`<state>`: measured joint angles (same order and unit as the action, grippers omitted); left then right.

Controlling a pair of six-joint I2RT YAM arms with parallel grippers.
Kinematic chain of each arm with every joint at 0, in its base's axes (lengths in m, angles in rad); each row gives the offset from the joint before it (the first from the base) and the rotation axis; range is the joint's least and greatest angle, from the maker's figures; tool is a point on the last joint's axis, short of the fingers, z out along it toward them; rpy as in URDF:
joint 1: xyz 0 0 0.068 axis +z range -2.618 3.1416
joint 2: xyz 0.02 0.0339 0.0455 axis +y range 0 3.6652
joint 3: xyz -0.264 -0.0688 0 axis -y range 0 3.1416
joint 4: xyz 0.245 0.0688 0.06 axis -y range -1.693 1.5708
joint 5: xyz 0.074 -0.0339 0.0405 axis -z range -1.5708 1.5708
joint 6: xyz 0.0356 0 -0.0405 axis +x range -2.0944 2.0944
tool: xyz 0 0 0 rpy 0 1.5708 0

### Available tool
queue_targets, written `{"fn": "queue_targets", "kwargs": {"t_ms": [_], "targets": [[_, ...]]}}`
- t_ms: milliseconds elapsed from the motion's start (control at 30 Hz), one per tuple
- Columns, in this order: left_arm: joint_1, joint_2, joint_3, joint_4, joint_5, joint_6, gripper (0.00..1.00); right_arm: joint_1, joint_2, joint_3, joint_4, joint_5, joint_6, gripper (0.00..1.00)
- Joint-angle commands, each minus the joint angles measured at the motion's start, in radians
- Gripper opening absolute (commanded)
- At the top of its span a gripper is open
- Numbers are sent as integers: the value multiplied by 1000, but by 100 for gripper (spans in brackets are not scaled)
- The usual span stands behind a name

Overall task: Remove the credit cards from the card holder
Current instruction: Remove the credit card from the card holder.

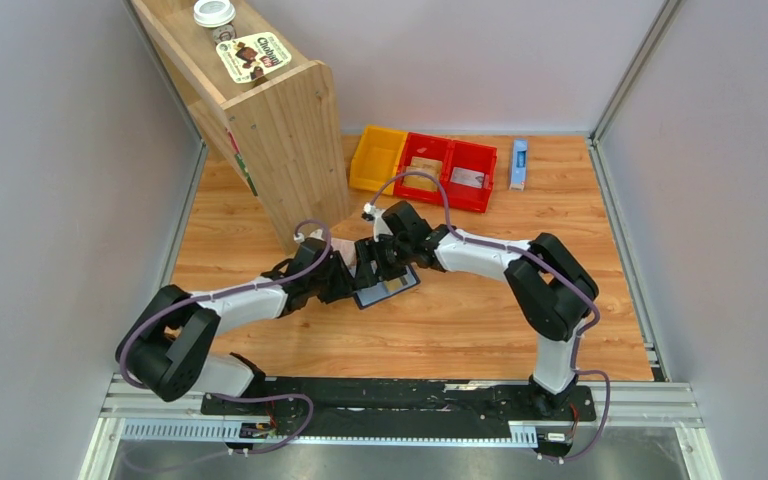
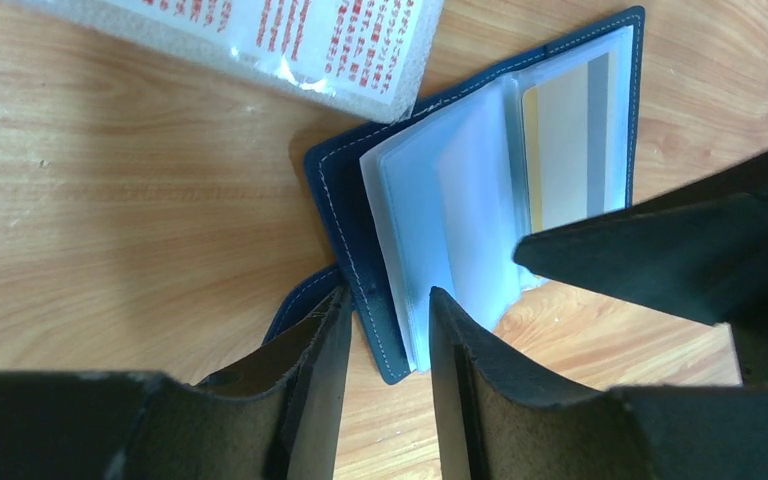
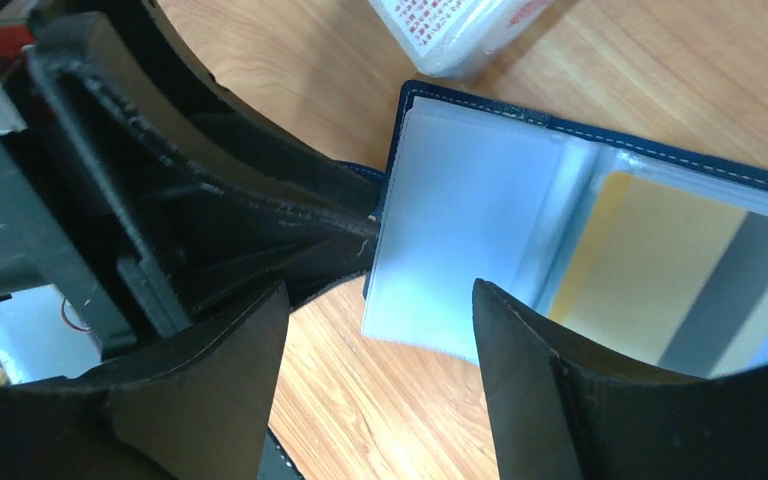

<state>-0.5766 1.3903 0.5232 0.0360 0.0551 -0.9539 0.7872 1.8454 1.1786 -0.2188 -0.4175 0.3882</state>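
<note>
trouble first: the right fingers stand wide open just over the free edge of the clear plastic sleeves. if they close there, my guess is they catch slick sleeve and not card, and the whole holder comes up with them.

the small navy-blue bifold card holder lies open and flat on the wooden surface, mid-table between the two arms. the left fingers sit half apart at its near corner, one over the navy flap and one over the sleeves. they're not clamped on anything i can see, and whether they press it down i cannot tell. if that corner is loose, any tug on a card could swivel the holder or drag it along.

it's crowded too, with a right finger almost against the left one, so a bump looks possible. the white packet with red print lies right against the holder's far corner and could get shoved.

now the goods: one tan-yellow credit card with a grey stripe is tucked in a back sleeve and showing through the plastic. the front sleeve looks pale and empty, though the glare makes that hard to say. the stitching along the navy rim is neat and white.
</note>
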Motion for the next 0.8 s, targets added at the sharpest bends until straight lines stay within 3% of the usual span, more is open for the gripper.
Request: {"fn": "queue_targets", "kwargs": {"t_ms": [0, 333, 533, 767], "targets": [[-2, -63, -46, -13, -27, -3, 44, 15, 52, 26, 88, -106, 64, 70], [-2, -330, -138, -111, -121, -43, 48, 12, 61, 1, 110, -56, 87, 65], [-2, -434, -141, -168, -150, -74, 47, 11, 75, 1, 119, -72, 90, 54], [-2, -418, -88, -173, -141, -118, 47, 12, 90, 1, 88, -21, 90, 37]]}}
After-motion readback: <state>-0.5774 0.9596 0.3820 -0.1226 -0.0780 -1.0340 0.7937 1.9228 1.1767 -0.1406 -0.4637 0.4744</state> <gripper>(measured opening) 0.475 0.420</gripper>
